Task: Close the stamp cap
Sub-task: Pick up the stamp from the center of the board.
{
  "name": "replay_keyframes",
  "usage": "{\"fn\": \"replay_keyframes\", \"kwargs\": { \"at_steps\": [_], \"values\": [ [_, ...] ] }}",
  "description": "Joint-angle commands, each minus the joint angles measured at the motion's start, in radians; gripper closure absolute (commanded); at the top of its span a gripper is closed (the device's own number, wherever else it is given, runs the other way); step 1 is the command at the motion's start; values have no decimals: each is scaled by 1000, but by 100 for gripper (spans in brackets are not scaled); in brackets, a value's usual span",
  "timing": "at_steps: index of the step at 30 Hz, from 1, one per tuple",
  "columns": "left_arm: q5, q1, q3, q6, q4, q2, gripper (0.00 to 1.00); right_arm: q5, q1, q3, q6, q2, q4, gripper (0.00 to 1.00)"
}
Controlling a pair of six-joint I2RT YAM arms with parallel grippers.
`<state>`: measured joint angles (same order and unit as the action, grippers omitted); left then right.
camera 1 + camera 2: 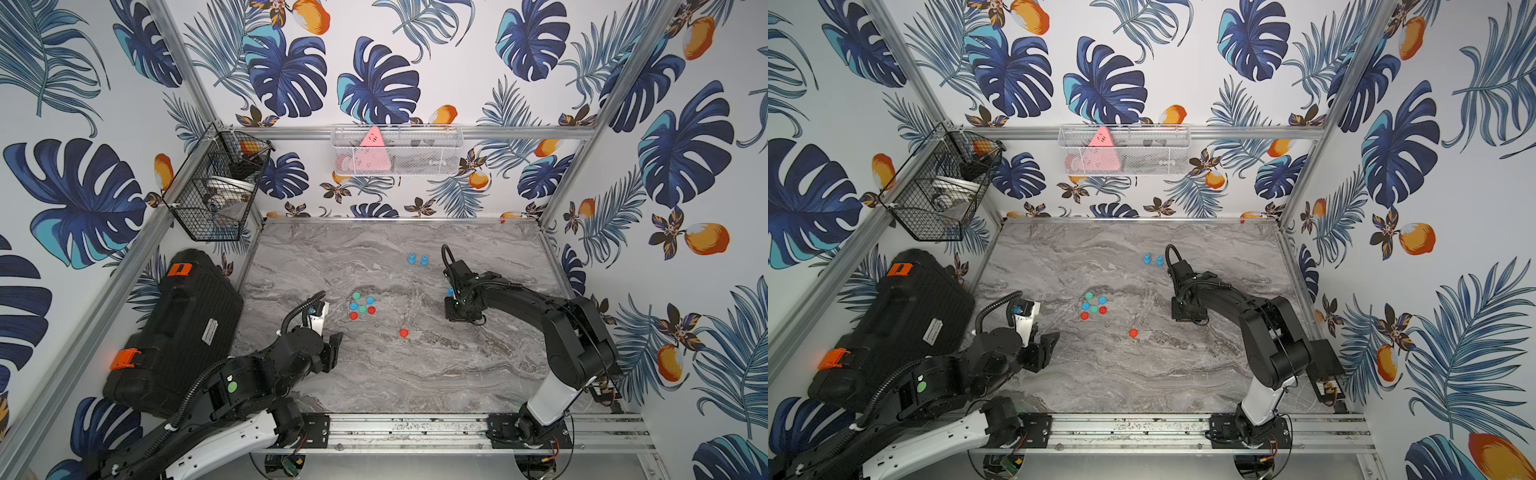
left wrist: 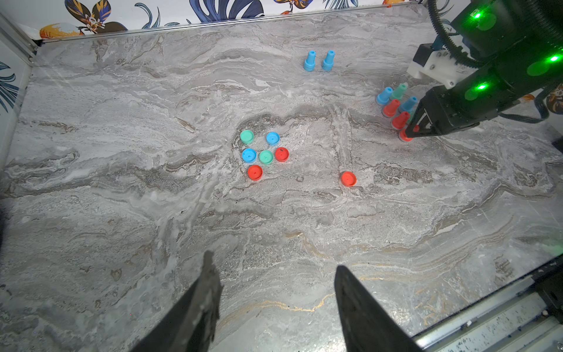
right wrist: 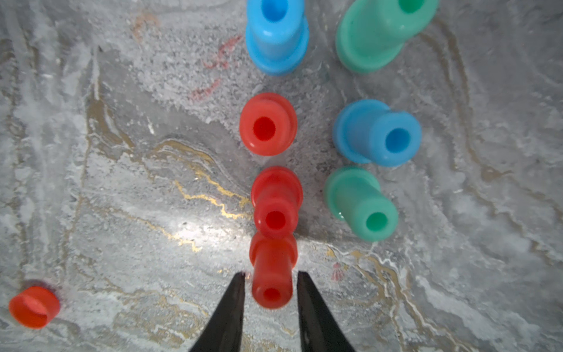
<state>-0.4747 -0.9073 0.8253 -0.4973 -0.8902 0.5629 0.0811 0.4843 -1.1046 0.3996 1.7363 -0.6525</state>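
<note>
Stamp: red stamp upright on the surface, sitting right between the right fingers.
Right fingers: one on each side of the stem, a sliver of gap on both sides, so not clamped.
Cap: lone red cap lies well apart from the stamp.
Crowding: two more red stamps line up just beyond, with green and blue stamps beside that row.
Left fingers: spread, holding nothing, well short of the six caps.

Black left claw and right claw, white links, ribbed cables.
</note>
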Motion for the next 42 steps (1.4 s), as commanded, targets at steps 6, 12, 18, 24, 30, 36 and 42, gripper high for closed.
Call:
{"fn": "replay_keyframes", "kwargs": {
  "at_steps": [6,12,18,24,30,36,42],
  "values": [
    [-11,1,-3,-2,20,-1,36,-8,0,-12,-7,4,14,72],
    [-10,1,-3,-3,20,-2,36,-7,0,-8,-5,-13,4,75],
    [-9,1,-3,-3,20,-2,36,-7,2,4,2,-53,-13,77],
    [-6,1,-5,-4,20,1,36,-12,36,12,20,-101,-29,78],
    [-7,1,-3,-7,19,4,36,14,138,-61,40,-84,-71,77],
    [-8,1,-2,-7,20,2,36,41,246,-151,57,-13,-100,78],
    [-4,1,-3,-4,22,1,36,51,312,-212,68,50,-106,78]
  ]
}}
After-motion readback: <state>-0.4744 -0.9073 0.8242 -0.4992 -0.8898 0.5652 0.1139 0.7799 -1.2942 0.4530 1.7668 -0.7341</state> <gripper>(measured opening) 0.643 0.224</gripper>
